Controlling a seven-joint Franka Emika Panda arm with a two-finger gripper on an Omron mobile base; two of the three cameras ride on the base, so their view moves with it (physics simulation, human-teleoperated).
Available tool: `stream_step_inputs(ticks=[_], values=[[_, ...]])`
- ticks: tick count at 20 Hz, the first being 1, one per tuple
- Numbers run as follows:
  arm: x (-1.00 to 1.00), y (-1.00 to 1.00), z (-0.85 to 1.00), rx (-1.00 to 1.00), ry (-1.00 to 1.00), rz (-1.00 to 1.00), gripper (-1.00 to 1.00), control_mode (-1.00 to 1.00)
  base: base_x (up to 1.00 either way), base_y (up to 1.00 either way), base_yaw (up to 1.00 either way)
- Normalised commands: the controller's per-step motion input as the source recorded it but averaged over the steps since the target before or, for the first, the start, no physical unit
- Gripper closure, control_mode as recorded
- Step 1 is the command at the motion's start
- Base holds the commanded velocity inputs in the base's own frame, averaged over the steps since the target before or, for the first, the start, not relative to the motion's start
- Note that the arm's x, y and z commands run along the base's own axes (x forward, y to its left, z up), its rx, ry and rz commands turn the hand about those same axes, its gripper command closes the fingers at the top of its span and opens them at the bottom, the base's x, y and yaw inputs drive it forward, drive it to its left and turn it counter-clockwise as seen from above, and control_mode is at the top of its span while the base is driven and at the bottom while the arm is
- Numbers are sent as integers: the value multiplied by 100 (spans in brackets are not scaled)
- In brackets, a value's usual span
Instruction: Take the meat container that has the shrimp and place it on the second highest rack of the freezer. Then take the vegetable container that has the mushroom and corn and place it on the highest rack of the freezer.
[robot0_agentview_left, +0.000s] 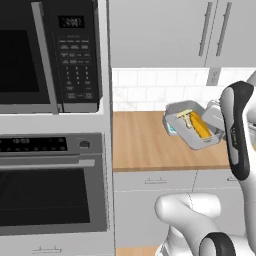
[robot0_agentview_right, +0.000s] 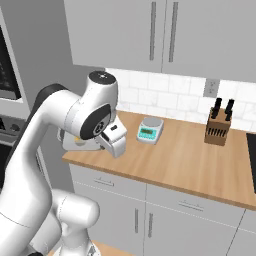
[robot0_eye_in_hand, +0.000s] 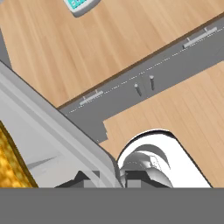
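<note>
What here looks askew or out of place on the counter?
The vegetable container is tilted steeply, raised off the wooden counter beside the arm, with the corn and mushroom still inside. Nothing has spilled. The scale and knife block stand normally.

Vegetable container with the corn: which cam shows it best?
Left base view: the vegetable container shows tilted above the counter, corn visible inside. Right base view shows a sliver behind the arm; hand view, a close wall and corn edge.
</note>
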Motion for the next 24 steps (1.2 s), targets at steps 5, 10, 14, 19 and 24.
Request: stream_step_inputs(ticks=[5,10,14,19,24], values=[[-8,0,0,0,0,0,100,100,-75,0,0],[0,0,0,0,0,0,100,100,-100,6,3],[0,0,0,0,0,0,100,100,-84,49,38],[0,0,0,0,0,0,100,100,-47,43,62],[0,0,0,0,0,0,100,100,-1,60,75]])
